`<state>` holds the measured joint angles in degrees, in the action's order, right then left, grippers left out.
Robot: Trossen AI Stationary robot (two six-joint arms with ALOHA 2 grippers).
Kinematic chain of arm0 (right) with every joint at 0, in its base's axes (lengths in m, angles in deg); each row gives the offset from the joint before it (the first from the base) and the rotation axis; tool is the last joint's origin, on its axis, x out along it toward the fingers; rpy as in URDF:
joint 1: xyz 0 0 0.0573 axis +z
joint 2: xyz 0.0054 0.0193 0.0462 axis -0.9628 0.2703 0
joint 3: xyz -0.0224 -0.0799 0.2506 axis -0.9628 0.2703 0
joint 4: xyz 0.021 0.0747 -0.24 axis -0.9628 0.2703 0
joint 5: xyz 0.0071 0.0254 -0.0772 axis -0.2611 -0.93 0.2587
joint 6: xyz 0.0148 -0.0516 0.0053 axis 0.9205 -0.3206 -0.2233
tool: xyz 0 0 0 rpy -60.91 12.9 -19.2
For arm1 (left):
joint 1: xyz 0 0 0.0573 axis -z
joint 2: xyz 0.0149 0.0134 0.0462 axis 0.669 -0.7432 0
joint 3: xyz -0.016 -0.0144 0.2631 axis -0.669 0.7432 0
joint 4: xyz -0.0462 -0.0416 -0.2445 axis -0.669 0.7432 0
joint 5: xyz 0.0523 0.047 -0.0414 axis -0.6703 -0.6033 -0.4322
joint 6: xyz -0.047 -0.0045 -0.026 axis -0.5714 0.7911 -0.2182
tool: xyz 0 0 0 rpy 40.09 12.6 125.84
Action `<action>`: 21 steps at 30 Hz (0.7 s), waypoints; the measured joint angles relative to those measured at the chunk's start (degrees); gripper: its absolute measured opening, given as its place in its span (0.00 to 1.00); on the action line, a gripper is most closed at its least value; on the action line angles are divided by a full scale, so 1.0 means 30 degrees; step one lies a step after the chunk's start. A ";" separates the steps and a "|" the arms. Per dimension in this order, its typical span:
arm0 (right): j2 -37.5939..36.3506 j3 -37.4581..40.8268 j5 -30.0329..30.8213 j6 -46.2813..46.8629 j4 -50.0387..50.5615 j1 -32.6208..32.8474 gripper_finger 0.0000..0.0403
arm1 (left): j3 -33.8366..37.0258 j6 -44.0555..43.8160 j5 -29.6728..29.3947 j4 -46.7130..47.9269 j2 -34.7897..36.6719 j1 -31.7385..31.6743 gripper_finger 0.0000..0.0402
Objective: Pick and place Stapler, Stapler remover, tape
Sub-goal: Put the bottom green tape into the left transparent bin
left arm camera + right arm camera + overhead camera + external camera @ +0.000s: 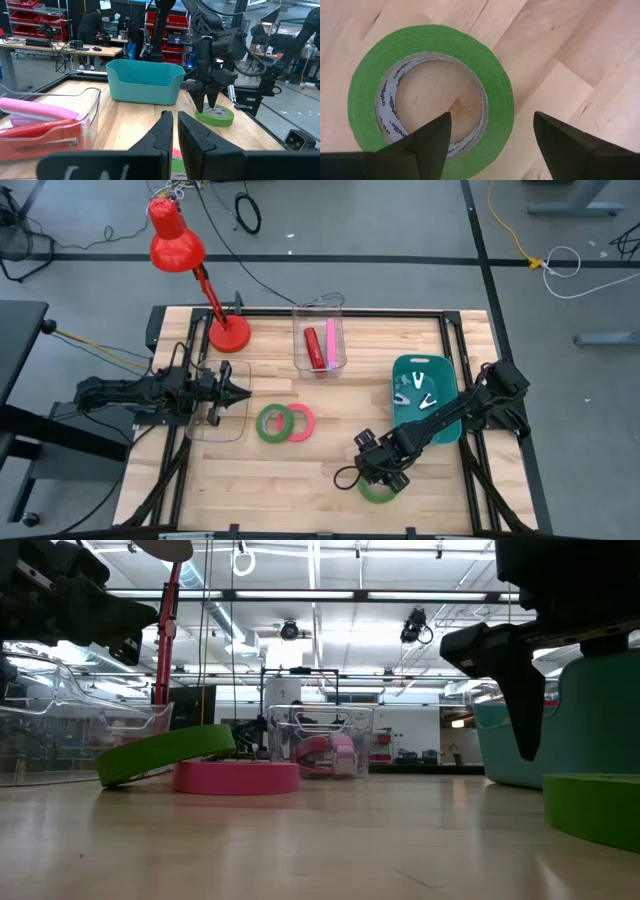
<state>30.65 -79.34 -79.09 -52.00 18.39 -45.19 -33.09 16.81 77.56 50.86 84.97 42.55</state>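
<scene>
Tape ring (427, 95) under the right gripper's (492, 135) spread fingers (432, 137).

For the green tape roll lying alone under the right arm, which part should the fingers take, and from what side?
Take the lone green tape roll from straight above, across one wall of the ring: one finger in the hollow core, one outside. It lies flat on the table, so its walls stand upright. The open right gripper already hangs over it that way.

Green tape (427, 95) with a white, black-lettered core lies on pale wood (300, 480), with another green roll (270, 423), pink-red tape (300, 421), a teal bin (405, 365) and a red lamp (176, 242).
</scene>
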 joint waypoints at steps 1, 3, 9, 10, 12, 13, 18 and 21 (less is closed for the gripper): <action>0.0000 0.0000 -0.0007 0.0135 0.0004 0.0000 0.70 | 0.0000 0.0001 0.0000 0.0000 -0.0005 0.0000 0.07; 0.0156 -0.0007 -0.0138 0.0413 -0.0034 -0.0015 0.70 | 0.0000 -0.0006 0.0000 0.0000 -0.0004 0.0007 0.07; 0.1228 -0.0007 -0.0486 0.0861 -0.0002 -0.0022 0.67 | 0.0000 0.0001 0.0000 0.0000 -0.0004 0.0000 0.07; 0.1331 -0.0007 -0.0481 0.0861 -0.0016 -0.0022 0.66 | 0.0000 -0.0005 0.0000 0.0000 -0.0006 0.0005 0.07; 0.1384 -0.0007 -0.0483 0.0860 -0.0044 -0.0022 0.65 | 0.0000 -0.0006 0.0000 0.0000 -0.0007 0.0000 0.07; 0.1384 -0.0007 -0.0481 0.0856 -0.0078 -0.0029 0.64 | 0.0000 0.0000 0.0002 0.0000 -0.0006 0.0006 0.07; 0.1384 -0.0007 -0.0336 0.0854 -0.0306 -0.0166 0.60 | 0.0000 -0.0004 0.0000 0.0000 -0.0007 0.0000 0.07; 0.1384 -0.0007 -0.0342 0.0854 -0.0299 -0.0226 0.56 | 0.0000 0.0001 0.0000 0.0000 -0.0002 0.0002 0.07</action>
<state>34.80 -79.36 -80.12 -49.43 17.50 -45.87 -33.09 16.81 77.56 50.86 84.97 42.56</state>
